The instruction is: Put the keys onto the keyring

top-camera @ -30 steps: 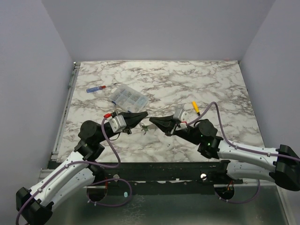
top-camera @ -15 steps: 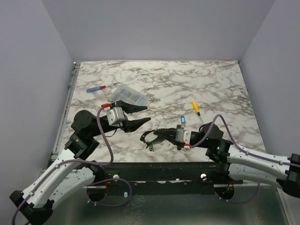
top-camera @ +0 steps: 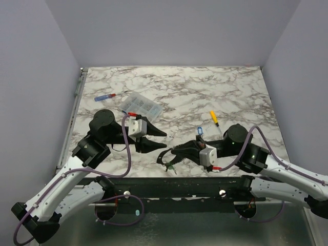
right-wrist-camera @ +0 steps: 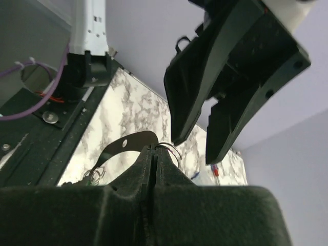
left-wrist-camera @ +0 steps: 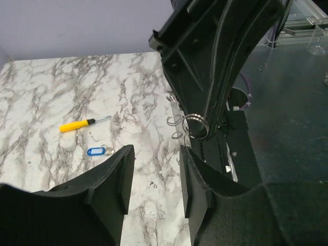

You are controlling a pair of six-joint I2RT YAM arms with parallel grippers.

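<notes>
Right tool (right-wrist-camera: 154, 150) clamped on the keyring (right-wrist-camera: 171, 147) — left tool (left-wrist-camera: 156, 154), fingers apart, close beside it

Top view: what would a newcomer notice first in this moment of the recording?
The two grippers meet tip to tip near the front edge of the table. The right gripper is shut on the keyring, with keys dangling beneath, while the left gripper faces it with jaws apart. Behind them a blue key tag and a yellow screwdriver lie loose on the marble.
</notes>
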